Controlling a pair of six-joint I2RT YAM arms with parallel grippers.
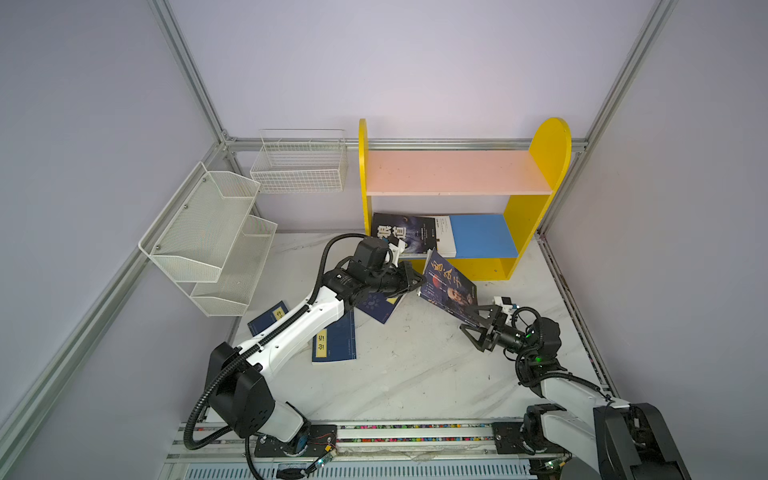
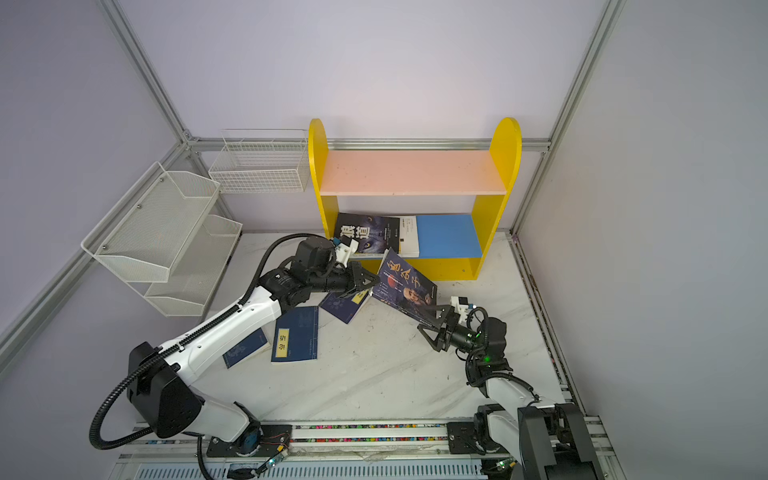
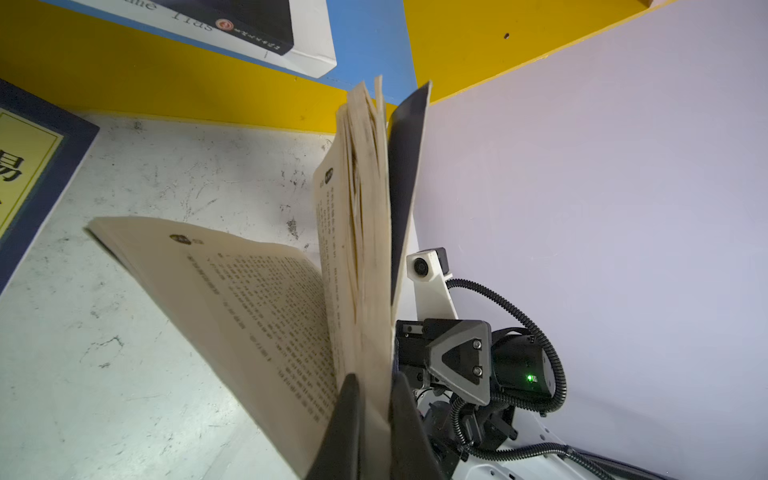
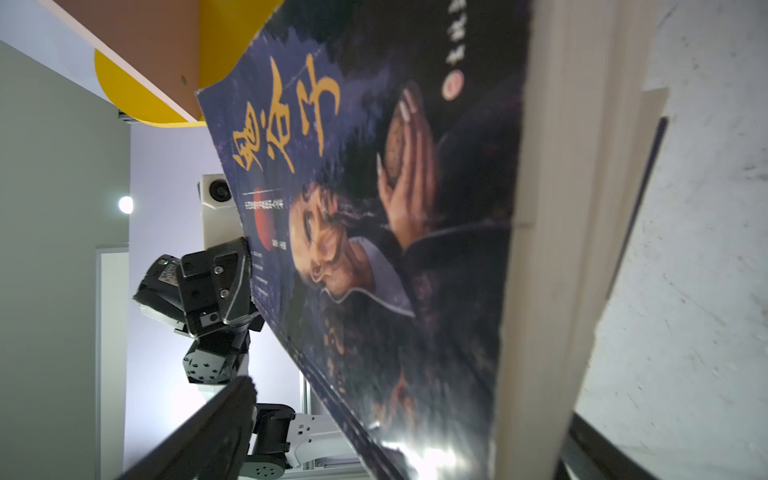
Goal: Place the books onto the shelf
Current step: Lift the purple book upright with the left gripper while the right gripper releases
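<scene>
Six books are in sight, counted in a top view. Three navy ones are on the table: a half-hidden navy book, a middle navy book and a patterned navy book. One raised illustrated book makes four. Two more, a dark wolf-cover book and, seemingly a separate volume, a white book, complete the tally. There is one yellow shelf with two boards, one pink board and one blue board. One white mesh rack has two tiers. There is one wire basket. Two grippers appear: the left gripper and the right gripper.
</scene>
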